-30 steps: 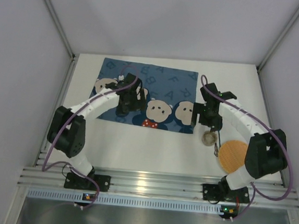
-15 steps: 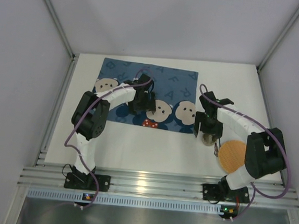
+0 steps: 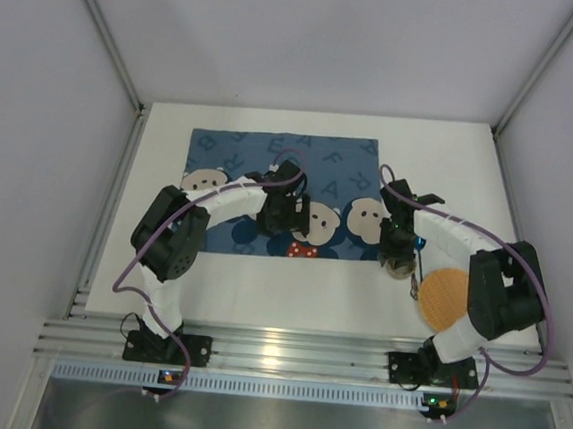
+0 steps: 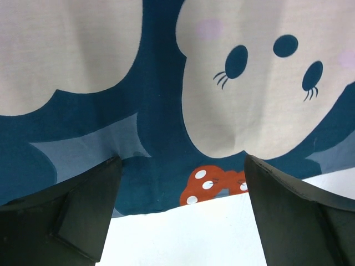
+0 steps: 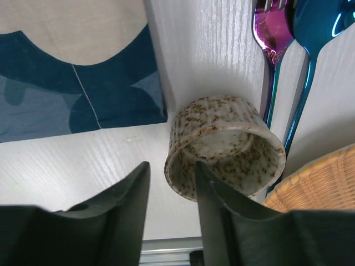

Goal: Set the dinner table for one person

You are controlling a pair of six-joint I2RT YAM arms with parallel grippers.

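**Get a sure pinch on the cup wall before you lift**

The dinner table [image 3: 260, 292] lies white under the placemat [image 3: 231, 155], bare on every side of it but the right. Its ribbed rail [image 3: 294, 356] runs along the edge nearest your arm bases.

Your right gripper [image 5: 171, 166] is down on the speckled cup [image 5: 222, 124], which sits on bare table just off the placemat's near right corner. The jaws stand close together. One finger is outside the cup wall, and the other seems to reach inside the rim. I cannot tell whether they are pinching it yet.

This looks like the pick-up of the cup, so squeeze until the wall is firmly caught. A thin glazed rim pinched on one side will likely want to swing.

Lift straight up first. The fork [image 5: 270, 33] and spoon [image 5: 310, 33] lie just beside the cup, on its side away from the placemat. The woven round mat [image 5: 321, 183] is just past them, so a sideways drag could shove all three. Only carry the cup across once it is well above them.

Your left gripper [image 4: 182, 160] hangs over the placemat's near edge. Its jaws are spread wide and hold nothing. Keep it away from the placemat's right corner so the two wrists do not crowd each other.
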